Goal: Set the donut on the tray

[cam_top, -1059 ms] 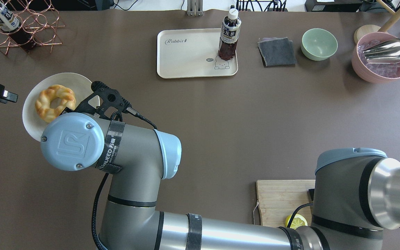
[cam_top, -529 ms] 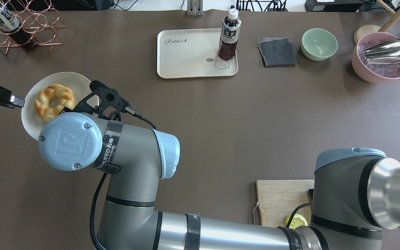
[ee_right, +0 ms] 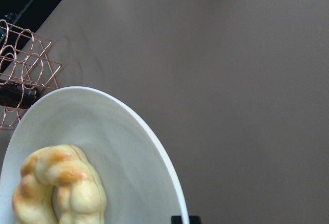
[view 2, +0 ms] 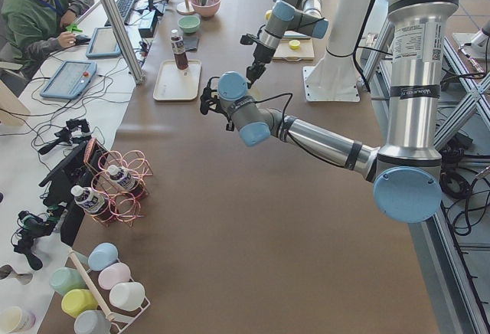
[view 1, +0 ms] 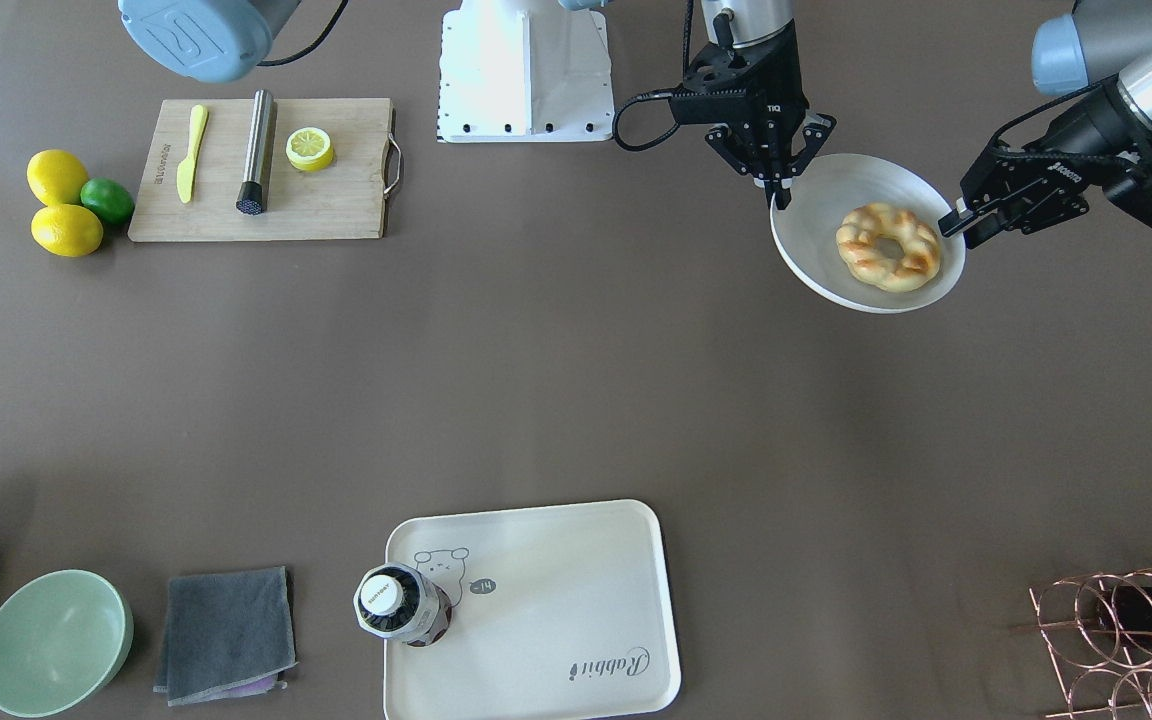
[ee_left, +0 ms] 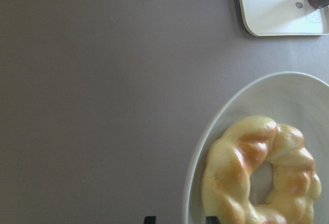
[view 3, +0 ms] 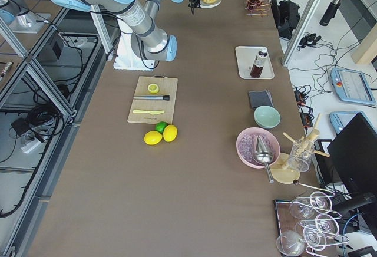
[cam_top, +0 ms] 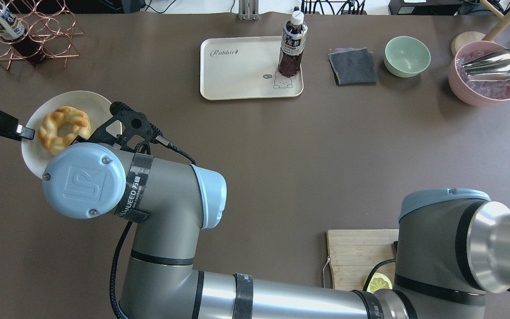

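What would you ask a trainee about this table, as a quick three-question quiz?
1. True or false: the donut already lies on the tray.
2. What stands on the tray? A) a drink bottle B) a teapot C) a candle
3. Which dish does the right tool pinch by its rim?
Key: 1 false, it lies on the round plate. 2 A. 3 the round plate.

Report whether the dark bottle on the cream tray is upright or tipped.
Upright: the white-capped dark bottle stands on its base on the cream rectangular tray, cap topmost.
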`<state>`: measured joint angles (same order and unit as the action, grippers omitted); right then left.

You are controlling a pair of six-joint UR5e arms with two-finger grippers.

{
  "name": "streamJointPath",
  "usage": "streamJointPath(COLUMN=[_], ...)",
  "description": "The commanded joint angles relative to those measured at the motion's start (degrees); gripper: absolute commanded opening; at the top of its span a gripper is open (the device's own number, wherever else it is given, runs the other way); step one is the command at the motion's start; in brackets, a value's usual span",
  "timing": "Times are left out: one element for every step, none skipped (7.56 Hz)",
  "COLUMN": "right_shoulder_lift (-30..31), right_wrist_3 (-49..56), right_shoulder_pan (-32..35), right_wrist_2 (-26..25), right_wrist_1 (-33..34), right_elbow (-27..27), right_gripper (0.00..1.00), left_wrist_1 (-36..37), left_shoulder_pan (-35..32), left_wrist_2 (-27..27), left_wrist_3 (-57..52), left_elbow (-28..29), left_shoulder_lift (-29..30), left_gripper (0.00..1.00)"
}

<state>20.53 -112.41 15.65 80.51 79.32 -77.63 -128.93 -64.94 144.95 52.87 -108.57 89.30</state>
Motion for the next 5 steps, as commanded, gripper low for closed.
streamJointPath(right_shoulder_lift=[-0.14, -0.05, 0.04, 0.04, 0.04], right_wrist_3=[0.09, 0.17, 0.35, 0.35, 0.35], right_shoulder_pan=[0.08, 0.08, 0.08, 0.08, 0.08], right_wrist_2=[0.09, 0.17, 0.18, 0.18, 0.26], right_wrist_1=[-0.04, -0.04, 0.05, -0.04, -0.04], right_elbow=[0.02, 0.02, -0.07, -0.07, -0.24], right_gripper=[0.0, 0.0, 0.0, 0.0, 0.0], left_wrist_1=[-0.01, -0.7, -1.14, -1.15, -1.15], left_shoulder_pan=[0.08, 0.08, 0.08, 0.08, 0.08], left_wrist_2=[-0.02, -0.02, -0.02, -0.02, -0.02], left_wrist_3=[0.04, 0.04, 0.04, 0.04, 0.04], left_elbow=[0.03, 0.11, 0.11, 0.2, 0.2], left_shoulder_lift=[0.0, -0.09, -0.09, -0.09, -0.09], left_gripper=[0.14, 0.0, 0.0, 0.0, 0.0])
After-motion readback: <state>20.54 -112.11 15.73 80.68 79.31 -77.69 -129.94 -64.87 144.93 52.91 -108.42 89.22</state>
